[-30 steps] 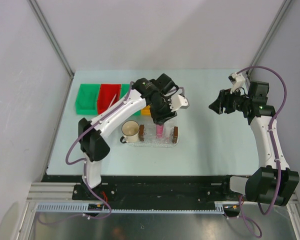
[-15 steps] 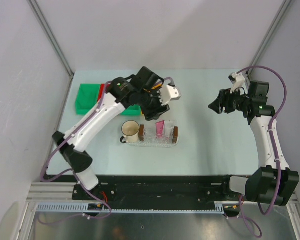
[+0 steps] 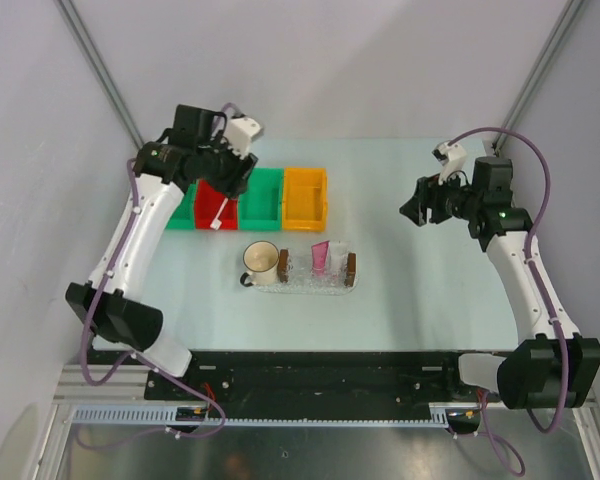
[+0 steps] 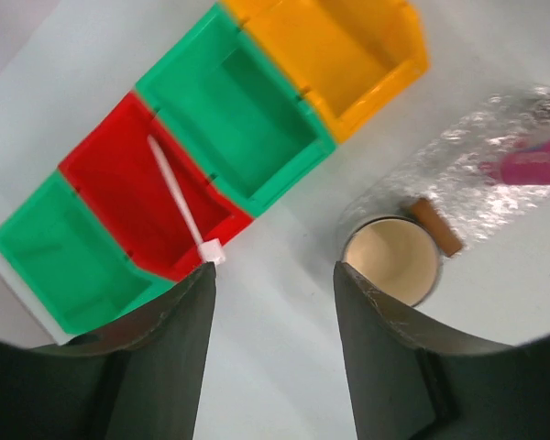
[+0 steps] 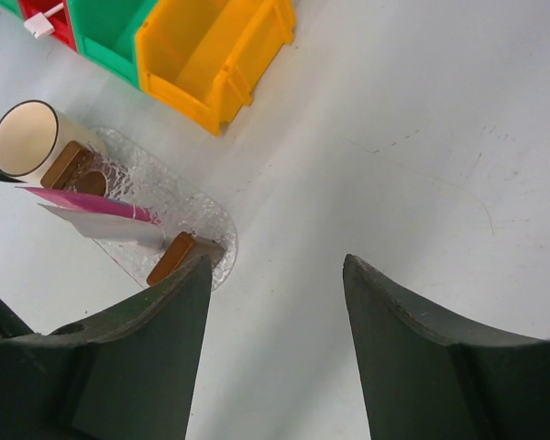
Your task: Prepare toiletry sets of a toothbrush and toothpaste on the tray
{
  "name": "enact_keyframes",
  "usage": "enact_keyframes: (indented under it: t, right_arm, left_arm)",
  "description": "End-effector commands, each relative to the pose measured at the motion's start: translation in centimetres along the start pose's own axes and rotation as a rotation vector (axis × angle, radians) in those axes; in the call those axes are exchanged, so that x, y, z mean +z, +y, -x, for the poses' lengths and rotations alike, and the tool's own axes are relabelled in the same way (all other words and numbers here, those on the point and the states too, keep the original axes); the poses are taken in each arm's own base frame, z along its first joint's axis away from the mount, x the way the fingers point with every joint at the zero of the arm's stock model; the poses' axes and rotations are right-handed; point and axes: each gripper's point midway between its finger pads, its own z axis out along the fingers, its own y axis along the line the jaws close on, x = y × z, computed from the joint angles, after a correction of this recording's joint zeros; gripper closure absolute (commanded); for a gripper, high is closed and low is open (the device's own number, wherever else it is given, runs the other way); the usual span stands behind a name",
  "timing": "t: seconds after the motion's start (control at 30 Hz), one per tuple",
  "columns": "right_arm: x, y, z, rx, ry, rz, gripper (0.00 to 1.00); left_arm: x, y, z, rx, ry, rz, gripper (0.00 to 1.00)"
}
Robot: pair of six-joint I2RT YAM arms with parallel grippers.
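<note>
In the red bin [image 4: 105, 183] lies the toothbrush [image 4: 174, 185] — left jaws and right jaws apart, empty.

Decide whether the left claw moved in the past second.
Yes. The left claw swung left and farther back, from above the tray to near the red bin.

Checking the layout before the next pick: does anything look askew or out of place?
The toothbrush lies diagonally in the red bin, with its head poking out over the bin's low front lip. The toothpaste sits in the tray. Nothing looks spilled or damaged.
</note>
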Motion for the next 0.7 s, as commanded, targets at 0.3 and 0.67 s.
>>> enact_keyframes:
  t: [0.3, 0.67]
  right_arm:
    - [0.3, 0.2, 0.4, -0.068, -0.004, -0.043, 0.37]
    - [0.3, 0.2, 0.0, -0.067, 0.008, -0.037, 0.38]
  left_arm:
    - [6.4, 10.9, -9.1, -0.223, 0.163, 0.163, 0.42]
    - [11.6, 13.4, -13.2, -0.285, 0.263, 0.135, 0.43]
